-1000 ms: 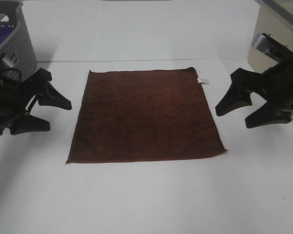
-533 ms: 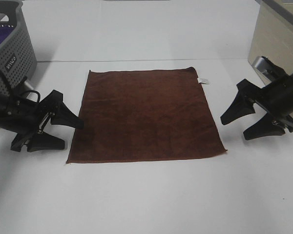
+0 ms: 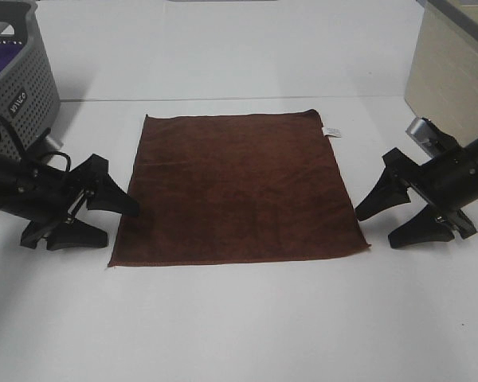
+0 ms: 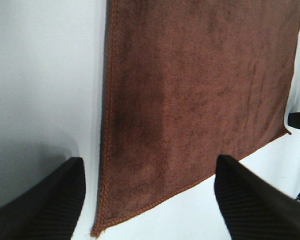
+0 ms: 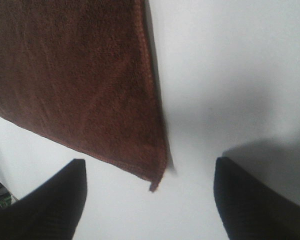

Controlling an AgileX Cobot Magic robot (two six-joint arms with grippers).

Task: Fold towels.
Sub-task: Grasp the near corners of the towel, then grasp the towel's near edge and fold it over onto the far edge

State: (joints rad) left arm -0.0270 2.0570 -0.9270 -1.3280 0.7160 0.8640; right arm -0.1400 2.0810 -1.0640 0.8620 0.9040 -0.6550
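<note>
A dark reddish-brown towel (image 3: pixel 239 187) lies flat and unfolded on the white table, its small white tag (image 3: pixel 332 131) at the far right corner. My left gripper (image 3: pixel 111 221) is open and low, just left of the towel's near left corner; the left wrist view shows that corner (image 4: pixel 102 225) between its fingers. My right gripper (image 3: pixel 380 223) is open and low, just right of the near right corner, which shows in the right wrist view (image 5: pixel 157 182). Neither gripper holds the towel (image 4: pixel 200 95).
A grey perforated basket (image 3: pixel 20 76) with purple fabric (image 3: pixel 0 60) inside stands at the far left. A beige box (image 3: pixel 450 76) stands at the far right. The white table (image 3: pixel 239 318) is bare in front of the towel.
Both grippers have come down and moved inward toward the towel's near corners. The towel has not moved.
</note>
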